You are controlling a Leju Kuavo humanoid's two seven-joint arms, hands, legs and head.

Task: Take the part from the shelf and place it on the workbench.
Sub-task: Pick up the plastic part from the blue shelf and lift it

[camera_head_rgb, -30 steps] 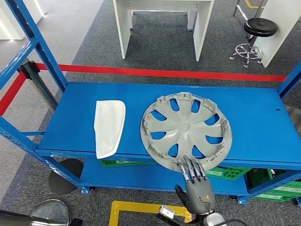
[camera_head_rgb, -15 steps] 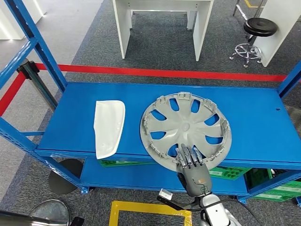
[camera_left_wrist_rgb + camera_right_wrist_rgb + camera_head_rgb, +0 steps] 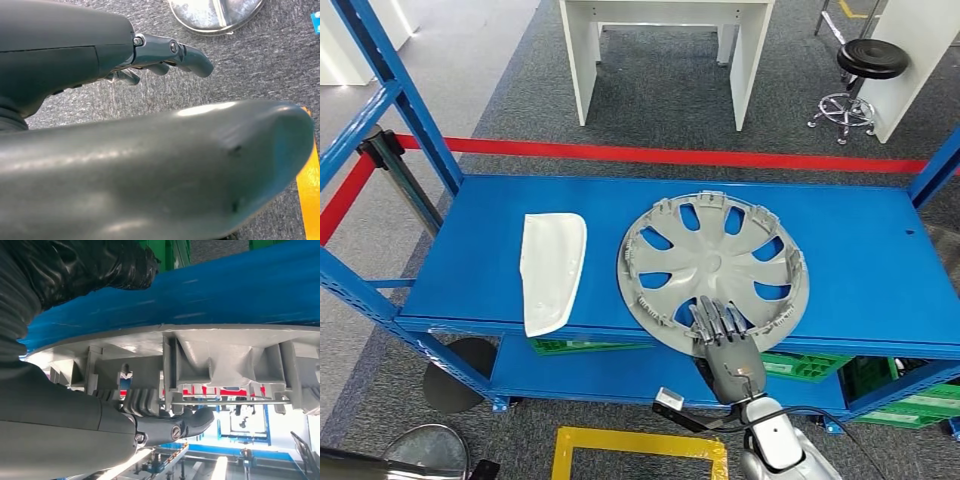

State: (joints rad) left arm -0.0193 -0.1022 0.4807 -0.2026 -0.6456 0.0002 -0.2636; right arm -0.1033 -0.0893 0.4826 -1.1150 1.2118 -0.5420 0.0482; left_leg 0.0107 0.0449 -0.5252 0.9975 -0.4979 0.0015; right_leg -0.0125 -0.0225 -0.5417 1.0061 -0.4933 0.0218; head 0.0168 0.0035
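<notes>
- Blue shelf (image 3: 848, 250) in the head view stands on grey carpet, with a red barrier belt (image 3: 660, 155) and a white table (image 3: 667, 40) behind it.
- Head view: the grey wheel cover (image 3: 712, 270) lies flat, ribbed side up, with its near rim over the shelf's front edge; being round, it has no long axis.
- Head view: the right hand (image 3: 727, 350) has moved forward since one second ago. Its fingers (image 3: 716, 318) now lie over the near rim and spokes, where earlier only the tips reached the edge.
- Head view: the cover has shifted slightly away. The white panel (image 3: 550, 268), well to the left of the fingers, has not moved.
- Left wrist view: the left hand (image 3: 162, 52) hangs over the carpet, fingers loosely extended and holding nothing.
- Right wrist view: a finger (image 3: 185, 426) sits against the cover's ribbed rim (image 3: 226, 365); a closed grip cannot be confirmed.
</notes>
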